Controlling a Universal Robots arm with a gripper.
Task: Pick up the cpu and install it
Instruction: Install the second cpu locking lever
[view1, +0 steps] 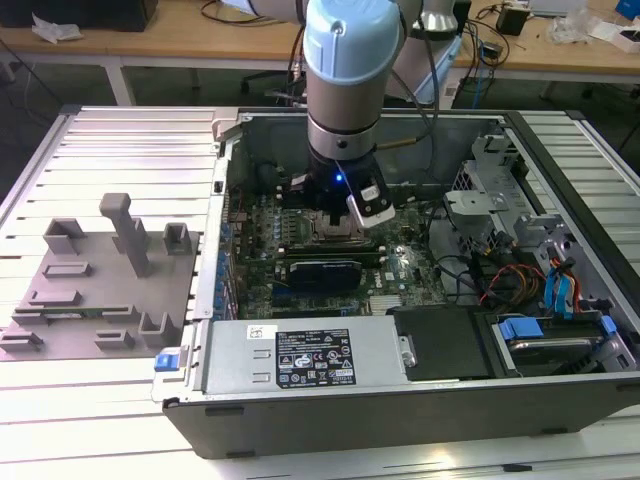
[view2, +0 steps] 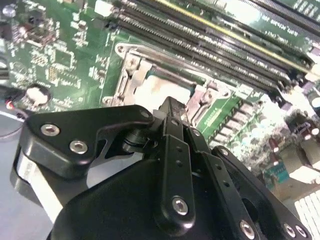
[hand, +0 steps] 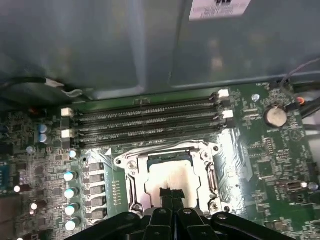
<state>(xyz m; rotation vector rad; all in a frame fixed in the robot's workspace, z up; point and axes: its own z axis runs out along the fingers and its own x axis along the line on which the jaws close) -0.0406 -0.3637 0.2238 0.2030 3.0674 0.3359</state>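
The cpu (hand: 170, 175) lies flat inside the open metal socket frame (hand: 131, 167) on the green motherboard, its silvery top showing. In the second wrist view the cpu (view2: 162, 89) shows just beyond the black fingertips. My gripper (hand: 170, 193) hangs directly over the cpu's near edge, fingers closed together with nothing visible between them; whether the tips touch the chip I cannot tell. In the exterior view the gripper (view1: 335, 215) reaches down into the open computer case above the socket (view1: 335, 236).
Memory slots (hand: 150, 120) run just behind the socket, with the case wall (hand: 150, 45) beyond. A power supply (view1: 300, 355) lies at the case front, and a drive cage with cables (view1: 540, 290) at the exterior view's right. A grey fixture plate with blocks (view1: 100, 290) sits outside the case.
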